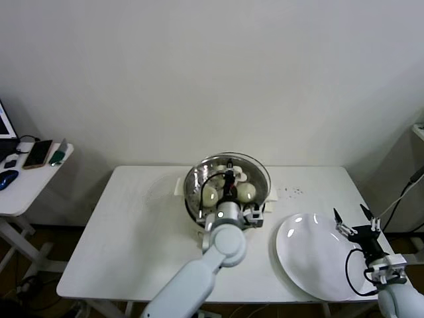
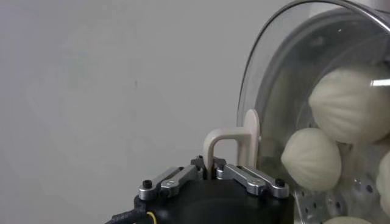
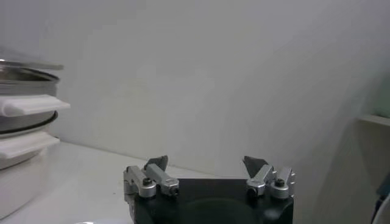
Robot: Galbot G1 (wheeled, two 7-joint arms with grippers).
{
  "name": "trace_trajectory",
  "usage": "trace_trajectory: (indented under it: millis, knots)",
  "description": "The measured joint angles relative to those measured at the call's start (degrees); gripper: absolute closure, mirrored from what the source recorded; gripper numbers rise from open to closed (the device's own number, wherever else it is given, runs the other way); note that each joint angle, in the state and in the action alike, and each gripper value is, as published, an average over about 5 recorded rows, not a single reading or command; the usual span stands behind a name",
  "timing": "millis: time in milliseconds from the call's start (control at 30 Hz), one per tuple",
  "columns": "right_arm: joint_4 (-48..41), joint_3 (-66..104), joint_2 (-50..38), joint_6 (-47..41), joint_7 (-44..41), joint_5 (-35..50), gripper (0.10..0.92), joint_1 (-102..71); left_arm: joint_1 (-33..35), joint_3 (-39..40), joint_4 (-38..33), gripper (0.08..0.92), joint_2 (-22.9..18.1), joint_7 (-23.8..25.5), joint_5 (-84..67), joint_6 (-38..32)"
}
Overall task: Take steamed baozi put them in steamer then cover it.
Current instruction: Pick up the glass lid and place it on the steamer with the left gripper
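White desk [image 1: 132, 225], steamer [image 1: 192, 182] covered.
You had left gripper [image 2: 214, 165] jaws clamped on cover [image 2: 268, 91] handle over baozi [image 2: 314, 159]; right gripper [image 1: 356, 220] jaws apart above plate [image 1: 305, 258].

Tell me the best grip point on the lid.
Grip the lid by its white bar handle, coming straight down from above. The glass dome is smooth and the rim thin; the raised handle fits between closing fingers, as the left end effector holds it now.

Plain white wall [image 1: 212, 73]; white table [image 1: 132, 225]; side desk [image 1: 26, 179] (cluttered) left.
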Motion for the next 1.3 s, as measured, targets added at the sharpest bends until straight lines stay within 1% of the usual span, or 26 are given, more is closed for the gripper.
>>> trace_trajectory:
  millis: [667,1167,1200,1300]
  knots:
    - [-0.01,-0.09,0.08,0.21,-0.34,-0.27,0.203,0.12,0.43,-0.58,1.24,0.848,0.85,0.23,0.08,-0.02]
    - [-0.25,0.47,0.17,0.43,-0.92,-0.36,0.203,-0.09,0.15,-0.43,2.44,0.848,0.73,-1.33,-0.56,0.01]
    - [-0.25,0.54,0.17,0.36,-0.98,-0.43,0.203,-0.11,0.22,-0.46,2.41,0.84,0.71,-1.37,-0.7,0.01]
    - [-0.21,0.68,0.18,0.03,-1.09,-0.59,0.203,-0.18,0.56,-0.51,2.12,0.782,0.77,-1.54,-1.27,0.02]
